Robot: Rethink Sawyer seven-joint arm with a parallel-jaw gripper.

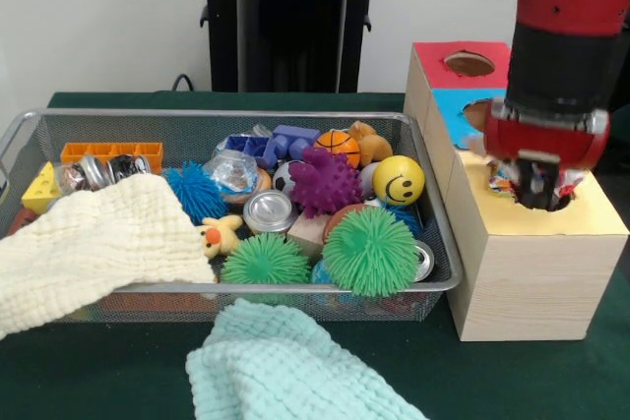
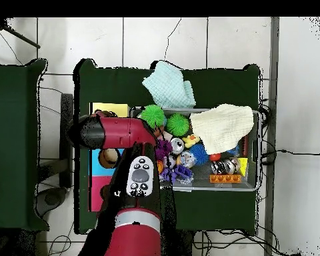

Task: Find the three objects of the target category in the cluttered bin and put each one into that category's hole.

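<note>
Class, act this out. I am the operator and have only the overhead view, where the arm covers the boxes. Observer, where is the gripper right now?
Observer: The gripper is down at the yellow-topped hole of the wooden box.
Operator: Is anything there with it?
Observer: Yes, a polka-dot bag bunches at that hole around the gripper. I cannot tell whether it is gripped.

A: Where's the bin (image 1: 448,277)?

B: On the table, silver mesh, heaped with clutter.

A: And the hole (image 1: 551,206)?

B: Yellow-topped, in the nearest wooden box. A polka-dot bag (image 1: 504,180) sits crumpled at its rim.
</note>
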